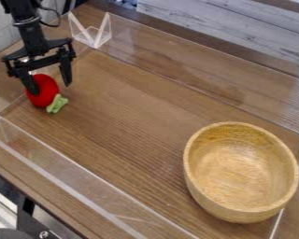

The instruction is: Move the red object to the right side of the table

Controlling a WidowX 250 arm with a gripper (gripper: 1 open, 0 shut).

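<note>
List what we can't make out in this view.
In the camera view:
- Far side of the red toy: hidden behind its own body.
- Contact between toy and end effector: too small and dark.
- Rest of the arm: cut off by the top-left edge.
- Underside of the wooden bowl: hidden by the bowl itself.
</note>
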